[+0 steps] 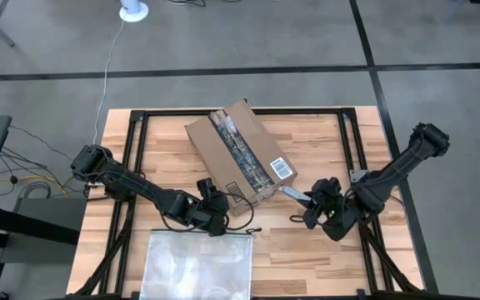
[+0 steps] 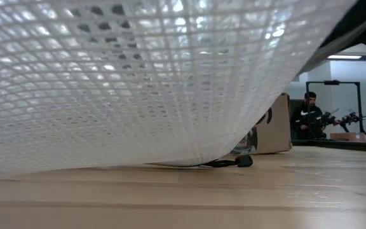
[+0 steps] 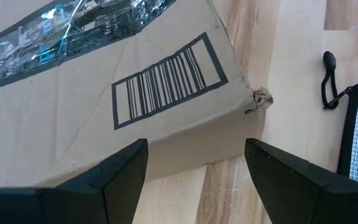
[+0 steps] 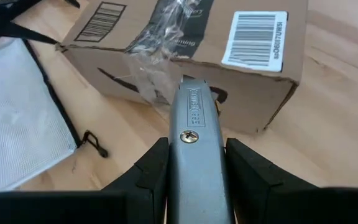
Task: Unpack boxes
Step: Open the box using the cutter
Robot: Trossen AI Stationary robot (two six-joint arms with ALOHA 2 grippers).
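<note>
Brown cardboard box (image 1: 242,156) lying flat near the middle of the wooden desk (image 1: 323,133), turned on a diagonal, long axis running from about 11 o'clock to 5 o'clock. Dark printed tape strip (image 1: 233,146) along its top; white barcode label (image 1: 282,168) near the corner at 4 o'clock; printed barcode (image 3: 166,81) on the top toward the corner at 6 o'clock.

Left hand (image 1: 215,204) just beside that 6 o'clock corner, fingers (image 3: 114,177) spread wide with nothing between them, the corner seen in the gap from the wrist view.

Right hand (image 1: 315,204) at about 4 o'clock from the box, closed around a grey metal utility knife (image 4: 197,155), its nose pointing at the box side under the tape end. Blade tip apparently at or just short of the cardboard, contact hard to tell.

Clear mesh zip bag (image 1: 197,265) at the desk's 6 o'clock edge, near the box, black pull cord (image 3: 329,81) lying loose beside it. From table height, bag (image 2: 138,76) filling most of the view, only a sliver of the box (image 2: 273,127) visible past it. Person (image 2: 307,114) seated in the room beyond the desk.
</note>
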